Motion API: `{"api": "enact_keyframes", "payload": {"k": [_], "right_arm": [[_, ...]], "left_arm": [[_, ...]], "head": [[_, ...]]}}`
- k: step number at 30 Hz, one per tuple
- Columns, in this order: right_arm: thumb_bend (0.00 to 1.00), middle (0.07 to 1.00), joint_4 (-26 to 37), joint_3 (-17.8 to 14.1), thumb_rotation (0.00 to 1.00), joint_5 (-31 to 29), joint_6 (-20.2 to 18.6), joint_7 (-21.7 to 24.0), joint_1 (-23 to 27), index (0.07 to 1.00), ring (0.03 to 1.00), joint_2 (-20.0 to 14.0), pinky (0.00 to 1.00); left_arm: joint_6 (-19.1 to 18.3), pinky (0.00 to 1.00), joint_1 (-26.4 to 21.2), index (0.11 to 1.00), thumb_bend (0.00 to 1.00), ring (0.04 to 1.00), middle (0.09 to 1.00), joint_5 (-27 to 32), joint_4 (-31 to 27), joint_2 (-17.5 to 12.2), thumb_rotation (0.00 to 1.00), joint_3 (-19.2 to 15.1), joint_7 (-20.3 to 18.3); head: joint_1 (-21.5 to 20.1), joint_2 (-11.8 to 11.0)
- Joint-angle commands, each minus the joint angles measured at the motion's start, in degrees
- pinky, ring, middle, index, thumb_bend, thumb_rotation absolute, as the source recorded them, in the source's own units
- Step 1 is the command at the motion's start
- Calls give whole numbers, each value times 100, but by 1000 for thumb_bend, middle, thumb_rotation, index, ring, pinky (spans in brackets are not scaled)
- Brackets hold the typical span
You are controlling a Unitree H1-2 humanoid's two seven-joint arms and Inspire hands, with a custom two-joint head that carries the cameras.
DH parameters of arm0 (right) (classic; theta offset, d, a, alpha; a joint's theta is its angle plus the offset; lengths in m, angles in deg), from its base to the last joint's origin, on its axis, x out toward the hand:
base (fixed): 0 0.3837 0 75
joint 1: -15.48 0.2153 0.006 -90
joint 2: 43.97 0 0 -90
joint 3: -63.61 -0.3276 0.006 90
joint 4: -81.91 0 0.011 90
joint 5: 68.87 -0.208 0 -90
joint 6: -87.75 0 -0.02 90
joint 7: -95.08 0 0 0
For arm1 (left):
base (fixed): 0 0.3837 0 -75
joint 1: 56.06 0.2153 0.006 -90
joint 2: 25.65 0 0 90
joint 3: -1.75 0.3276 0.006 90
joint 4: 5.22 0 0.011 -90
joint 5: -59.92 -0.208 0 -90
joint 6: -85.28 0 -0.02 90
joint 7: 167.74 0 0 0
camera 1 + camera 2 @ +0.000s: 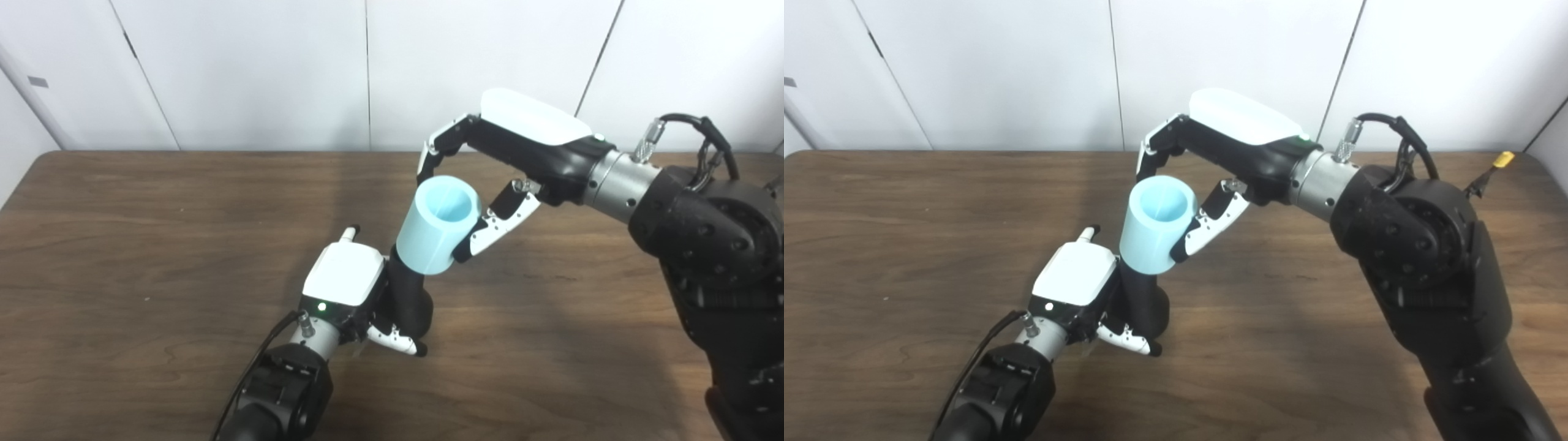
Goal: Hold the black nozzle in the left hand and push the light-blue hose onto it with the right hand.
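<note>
The black nozzle point(409, 294) stands tilted above the middle of the table, and my left hand point(358, 300) is shut around its lower body. The light-blue hose point(438, 223), a short wide tube with its open end facing up, sits over the nozzle's top and hides the tip. My right hand point(490, 184) reaches in from the right and is shut on the hose, with fingers point(432, 153) curling behind it and the thumb point(496, 226) pressing its right side. In the right eye view the hose point(1154, 223) meets the nozzle point(1145, 300) the same way.
A brown wooden table point(153, 245) spans the view, with white wall panels behind its far edge. My right arm point(704, 245) fills the right side. A yellow-tipped cable point(1497, 165) lies at the far right edge.
</note>
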Motion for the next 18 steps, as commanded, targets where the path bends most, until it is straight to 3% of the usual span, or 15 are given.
{"api": "enact_keyframes", "payload": {"k": [1, 11, 18], "right_arm": [[524, 644, 119, -56, 135, 110, -26, 76, 299, 480, 711, 84, 746], [524, 652, -88, 15, 135, 342, -24, 173, 359, 480, 706, 203, 706], [524, 647, -222, 75, 136, 338, 24, 26, 416, 480, 706, 92, 742]], "left_arm": [[124, 1000, 28, 455, 516, 665, 544, -62, 28, 11, 0, 59, -43], [161, 1000, 144, 453, 516, 661, 544, -228, 10, -1, 0, 118, 212], [219, 1000, 309, 463, 521, 644, 529, -759, 161, -23, 0, 241, 769]], "head": [[15, 6], [-6, 47], [-24, 70]]}}
